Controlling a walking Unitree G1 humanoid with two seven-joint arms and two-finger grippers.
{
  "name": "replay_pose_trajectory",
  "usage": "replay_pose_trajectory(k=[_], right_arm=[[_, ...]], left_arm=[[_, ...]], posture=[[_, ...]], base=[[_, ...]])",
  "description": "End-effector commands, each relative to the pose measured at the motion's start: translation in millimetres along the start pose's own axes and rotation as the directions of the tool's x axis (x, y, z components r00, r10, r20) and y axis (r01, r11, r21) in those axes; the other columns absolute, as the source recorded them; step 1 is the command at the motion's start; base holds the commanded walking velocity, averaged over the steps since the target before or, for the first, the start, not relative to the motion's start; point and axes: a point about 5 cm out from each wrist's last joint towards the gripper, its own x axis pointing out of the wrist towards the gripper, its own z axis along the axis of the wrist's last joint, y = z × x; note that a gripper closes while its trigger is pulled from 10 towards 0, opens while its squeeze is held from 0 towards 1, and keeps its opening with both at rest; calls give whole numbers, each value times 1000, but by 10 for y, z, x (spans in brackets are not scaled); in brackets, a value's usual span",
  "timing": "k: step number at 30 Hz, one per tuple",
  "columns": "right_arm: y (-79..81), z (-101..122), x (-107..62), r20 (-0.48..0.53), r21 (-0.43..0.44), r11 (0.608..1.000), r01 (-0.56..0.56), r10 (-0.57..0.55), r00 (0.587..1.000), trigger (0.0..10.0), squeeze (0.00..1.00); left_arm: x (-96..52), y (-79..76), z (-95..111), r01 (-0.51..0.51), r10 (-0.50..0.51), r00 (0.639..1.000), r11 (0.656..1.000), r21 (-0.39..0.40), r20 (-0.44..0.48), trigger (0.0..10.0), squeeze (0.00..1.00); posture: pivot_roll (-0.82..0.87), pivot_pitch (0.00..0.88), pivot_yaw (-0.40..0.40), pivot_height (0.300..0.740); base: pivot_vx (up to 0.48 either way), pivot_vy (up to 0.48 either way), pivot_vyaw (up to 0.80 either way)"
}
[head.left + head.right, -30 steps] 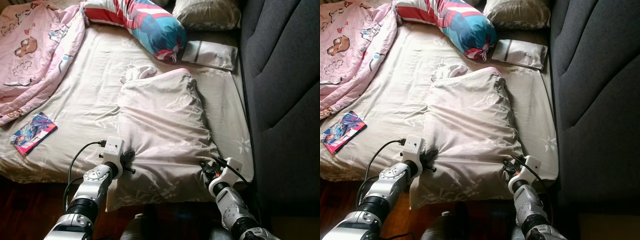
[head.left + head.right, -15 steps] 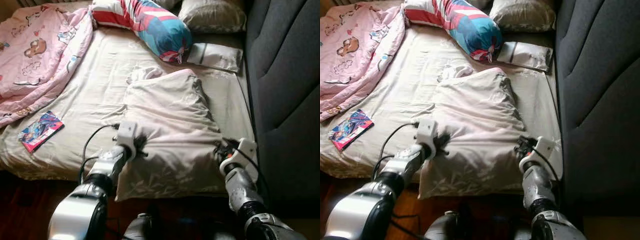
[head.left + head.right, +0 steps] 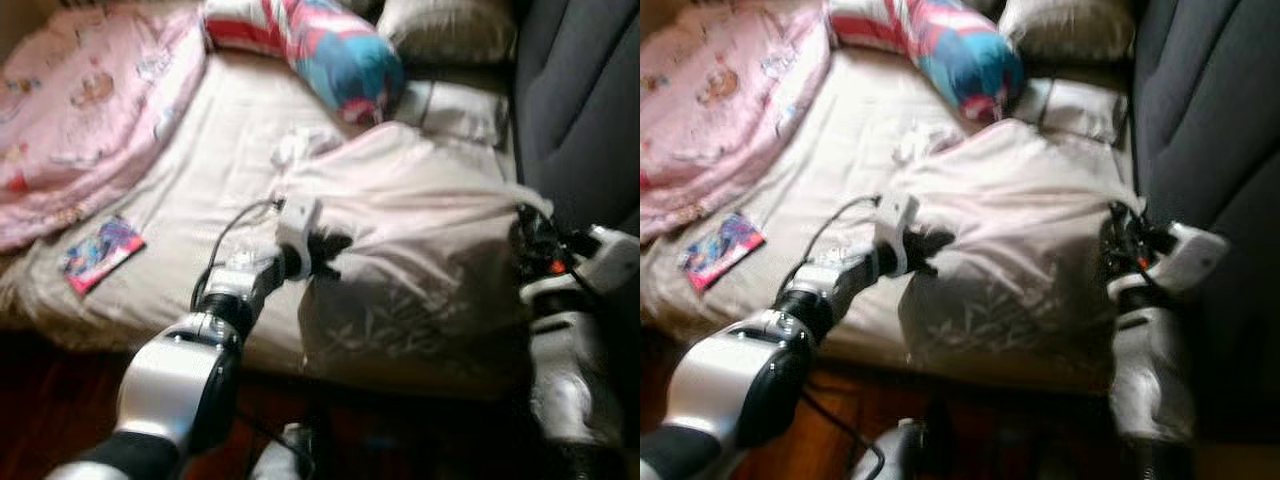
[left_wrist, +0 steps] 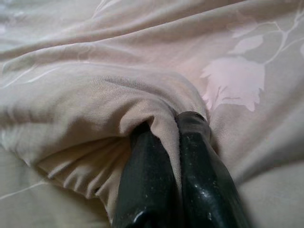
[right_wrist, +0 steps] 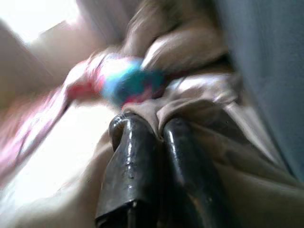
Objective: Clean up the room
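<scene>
Pillow [image 3: 420, 250] held raised off the bed [image 3: 215, 190] near the dark headboard [image 3: 575, 90]. Left gripper [image 4: 164, 128] pinches a fold of its cover; right gripper [image 5: 154, 126] clamps the opposite edge. Bolster [image 3: 335, 50] and book [image 3: 100, 252] lie on the bed.

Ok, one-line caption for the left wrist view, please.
Left gripper shut on a pinched fold of the beige leaf-print pillowcase, its two black fingers pressed together.

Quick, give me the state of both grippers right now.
Left gripper: shut on a fold of the beige pillow, at its left edge.
Right gripper: shut on the beige pillow's right edge.
</scene>
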Motion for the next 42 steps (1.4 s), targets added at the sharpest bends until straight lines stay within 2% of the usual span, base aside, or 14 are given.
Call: replay_pose_trajectory(k=[1,4,5,6,9,14,21,23,26,31,38,39,40,42], right_arm=[[277,-172,-115,-147,-13,981,-191,187,971,10000,0],[327,-539,-385,-389,-9,961,-278,252,886,10000,0],[346,-814,-598,-558,-27,946,-324,255,789,10000,0],[346,-814,-598,-558,-27,946,-324,255,789,10000,0],[273,-1094,-750,-679,-34,968,-249,160,717,10000,0],[85,-1194,-728,-698,-93,994,-63,-20,716,10000,0],[-133,-1174,-516,-582,-87,976,201,-214,785,10000,0],[-127,-1171,-473,-567,-58,973,222,-215,795,10000,0],[-62,-1218,-447,-580,-16,978,209,-179,795,10000,0],[117,-1471,-568,-699,15,995,96,-58,713,10000,0],[189,-1670,-693,-759,48,998,45,7,651,10000,0],[188,-1681,-700,-762,49,998,47,7,648,10000,671],[181,-1695,-700,-762,50,997,52,5,647,10000,1000],[176,-1697,-695,-760,47,997,53,1,650,10000,1000]], left_arm=[[50,-99,214,107,-108,993,994,27,57,10000,0],[31,-104,179,151,-152,988,988,40,36,10000,0],[-3,-60,122,138,-139,990,989,43,15,10000,0],[-3,-60,122,138,-139,990,989,43,15,10000,0],[-87,61,-17,68,-68,998,997,23,-17,10000,0],[-187,182,-184,-16,15,999,1000,-23,-38,10000,0],[-408,421,-484,-252,245,967,960,-119,-71,10000,0],[-436,439,-541,-278,270,960,951,-133,-78,10000,0],[-477,457,-634,-311,299,948,942,-129,-105,10000,0],[-544,489,-776,-379,362,920,919,-109,-149,10000,0],[-595,471,-958,-410,387,898,908,-82,-209,10000,0],[-599,470,-969,-413,389,896,907,-80,-213,10000,0],[-609,465,-1005,-420,396,890,905,-72,-225,10000,0],[-615,462,-1030,-425,400,886,903,-66,-234,10000,0]], posture=[[-219,236,173,740],[-216,239,173,740],[-214,242,172,740],[-214,242,172,740],[-200,244,173,740],[-183,245,170,740],[-162,249,164,740],[-161,249,164,740],[-162,250,162,740],[-154,254,159,740],[-149,260,156,740],[-149,260,156,740],[-146,261,155,740],[-146,261,155,740]], base=[[0,0,0],[0,0,0],[0,0,0],[0,0,0],[0,0,0],[0,0,0],[0,0,0],[0,0,0],[0,0,0],[0,0,0],[0,0,0],[0,0,0],[0,0,0],[0,0,0]])
